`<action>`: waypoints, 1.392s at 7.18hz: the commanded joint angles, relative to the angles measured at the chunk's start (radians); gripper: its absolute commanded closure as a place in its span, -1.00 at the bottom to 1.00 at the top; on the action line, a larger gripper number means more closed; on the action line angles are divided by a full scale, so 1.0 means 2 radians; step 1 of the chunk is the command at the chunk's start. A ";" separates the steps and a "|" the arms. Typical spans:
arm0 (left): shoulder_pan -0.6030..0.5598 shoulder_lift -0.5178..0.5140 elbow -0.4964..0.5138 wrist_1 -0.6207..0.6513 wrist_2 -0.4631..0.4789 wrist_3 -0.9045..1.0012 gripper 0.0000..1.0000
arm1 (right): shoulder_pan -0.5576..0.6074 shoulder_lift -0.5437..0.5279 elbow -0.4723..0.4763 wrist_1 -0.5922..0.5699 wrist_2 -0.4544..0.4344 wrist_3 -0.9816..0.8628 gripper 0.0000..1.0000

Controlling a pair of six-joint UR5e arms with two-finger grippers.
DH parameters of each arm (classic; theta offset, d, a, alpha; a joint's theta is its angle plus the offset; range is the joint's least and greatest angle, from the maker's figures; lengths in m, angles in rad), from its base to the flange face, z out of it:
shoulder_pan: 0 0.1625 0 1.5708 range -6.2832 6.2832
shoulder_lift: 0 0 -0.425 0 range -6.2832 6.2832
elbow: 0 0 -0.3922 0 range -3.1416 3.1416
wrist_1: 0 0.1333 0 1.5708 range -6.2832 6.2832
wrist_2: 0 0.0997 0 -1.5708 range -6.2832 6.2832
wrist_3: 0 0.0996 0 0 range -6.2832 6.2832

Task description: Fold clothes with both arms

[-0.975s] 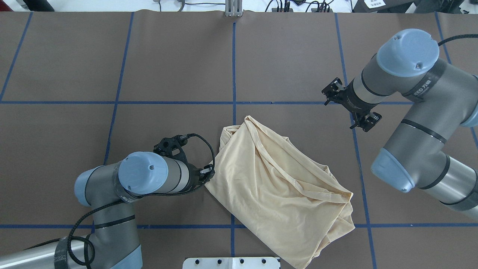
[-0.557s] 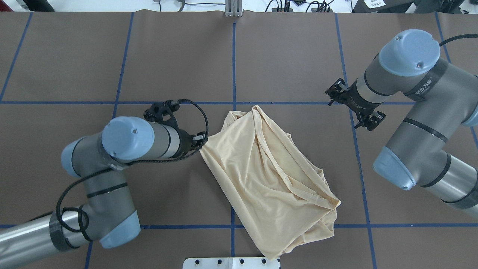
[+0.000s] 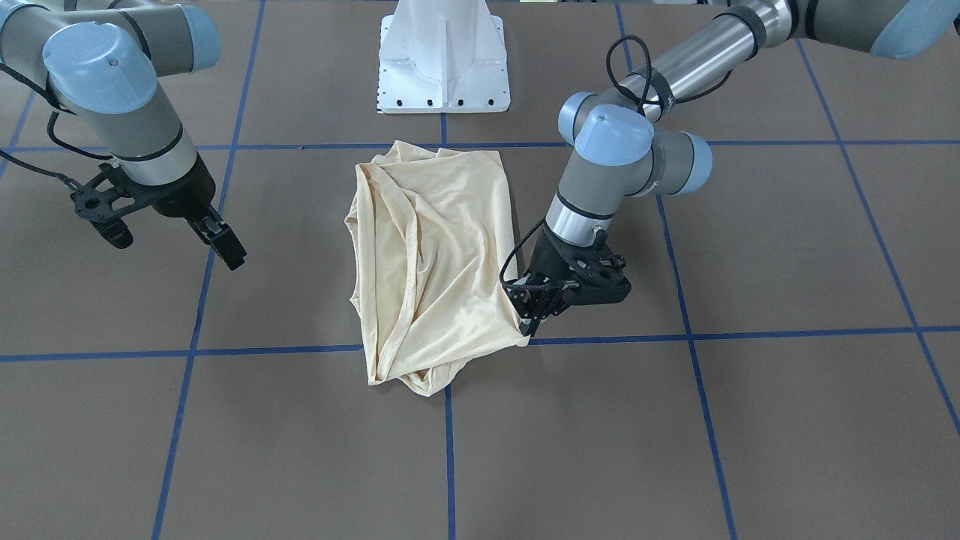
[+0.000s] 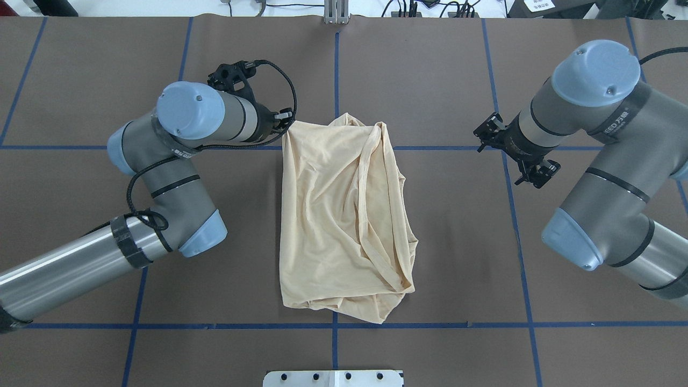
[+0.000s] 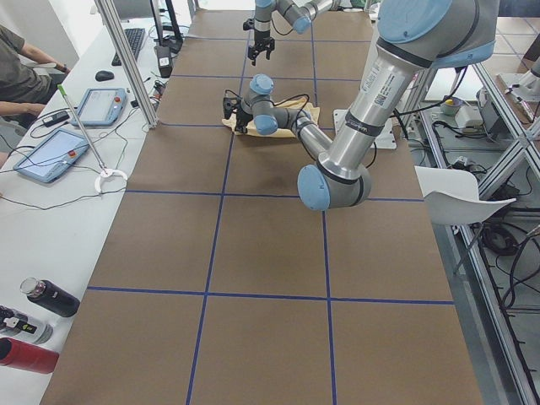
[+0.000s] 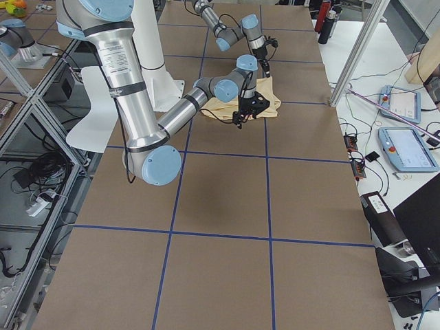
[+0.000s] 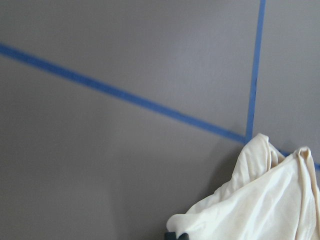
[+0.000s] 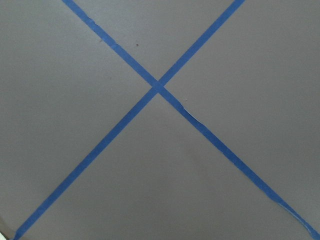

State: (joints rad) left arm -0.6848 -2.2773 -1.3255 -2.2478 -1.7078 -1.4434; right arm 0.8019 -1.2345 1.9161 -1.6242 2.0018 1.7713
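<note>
The pale cream shirt [image 4: 344, 220] lies crumpled in a rough rectangle at the table's middle, its long side running away from the robot. Its print and neck label are hidden. My left gripper [image 4: 285, 119] is shut on the shirt's far left corner. The front-facing view shows the same hold, with the left gripper [image 3: 529, 322] low over the table at the edge of the shirt [image 3: 435, 262]. In the left wrist view the shirt [image 7: 260, 200] hangs bunched from the grip. My right gripper [image 4: 537, 173] is open and empty, clear of the shirt's right side; it also shows in the front-facing view [image 3: 221, 241].
Blue tape lines [image 4: 336, 80] divide the brown table into squares. The white pedestal base [image 3: 442, 56] stands at the robot's edge. A side desk holds tablets [image 5: 51, 156] and bottles [image 5: 51, 299], with an operator [image 5: 17, 67] seated there.
My left gripper has pulled the shirt's corner away from the robot. The shirt has swung from a diagonal to lying straight. The right arm has hardly moved.
</note>
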 commanded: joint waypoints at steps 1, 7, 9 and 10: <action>-0.017 -0.025 0.063 -0.033 0.000 0.022 -0.02 | -0.004 0.007 0.001 0.001 -0.001 0.006 -1.00; -0.027 0.088 -0.095 -0.026 -0.024 0.024 -0.05 | -0.223 0.082 0.017 0.015 -0.189 0.357 -1.00; -0.027 0.095 -0.110 -0.017 -0.027 0.022 -0.07 | -0.290 0.078 0.011 0.013 -0.244 0.402 -1.00; -0.027 0.095 -0.110 -0.017 -0.027 0.020 -0.08 | -0.305 0.080 -0.001 0.014 -0.249 0.406 -0.99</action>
State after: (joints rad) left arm -0.7388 -2.0917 -1.5379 -2.2875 -1.7600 -1.3994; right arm 0.2437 -1.0733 1.9349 -1.5966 1.5334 2.5548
